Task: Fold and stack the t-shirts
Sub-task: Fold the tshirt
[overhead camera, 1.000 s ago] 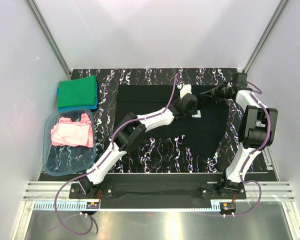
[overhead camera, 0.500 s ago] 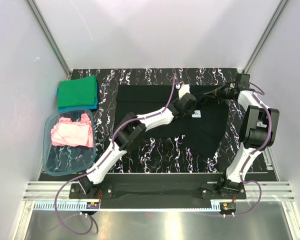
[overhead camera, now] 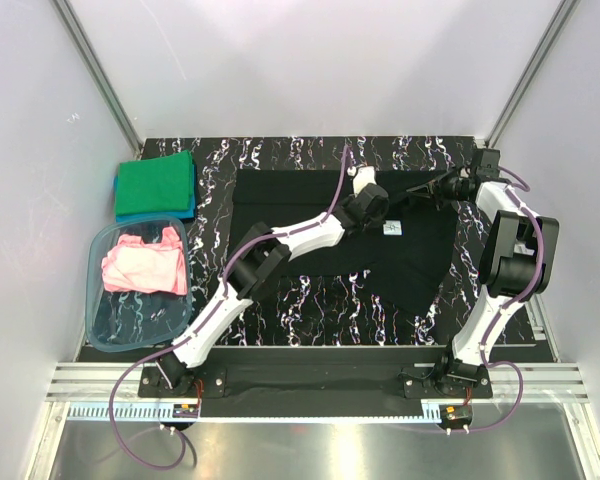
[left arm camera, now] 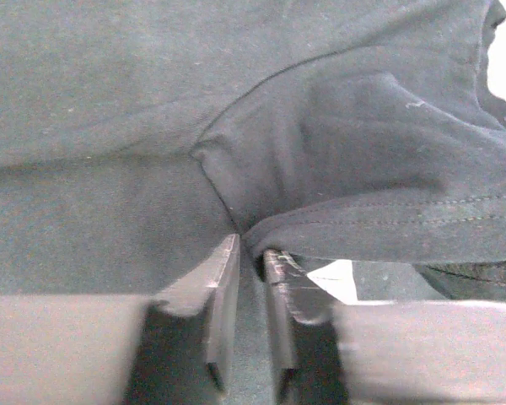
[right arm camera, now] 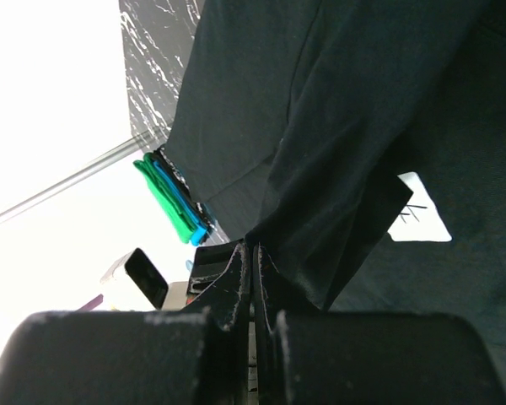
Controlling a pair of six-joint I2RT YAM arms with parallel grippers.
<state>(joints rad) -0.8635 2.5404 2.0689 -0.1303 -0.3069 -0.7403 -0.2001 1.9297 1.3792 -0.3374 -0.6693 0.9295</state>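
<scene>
The right jaws are clamped tight on an edge of the black t-shirt (overhead camera: pixel 280 200), which drapes away from them across the worktop (overhead camera: pixel 210 160). The left jaws stand a sliver apart, a shirt fold at their tips (pinched or not, I cannot tell).

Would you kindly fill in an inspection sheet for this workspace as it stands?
Surface: black marbled table.
Job's things: black t-shirt spread centre; green t-shirt folded on blue t-shirt, far left; pink t-shirt in clear tub.
Clutter: clear tub, left edge.
Grippers: left gripper nearly shut at a black fold, grip unclear; right gripper shut on black t-shirt.
Cables: purple cables along both arms.
Surroundings: white walls, metal frame.
</scene>
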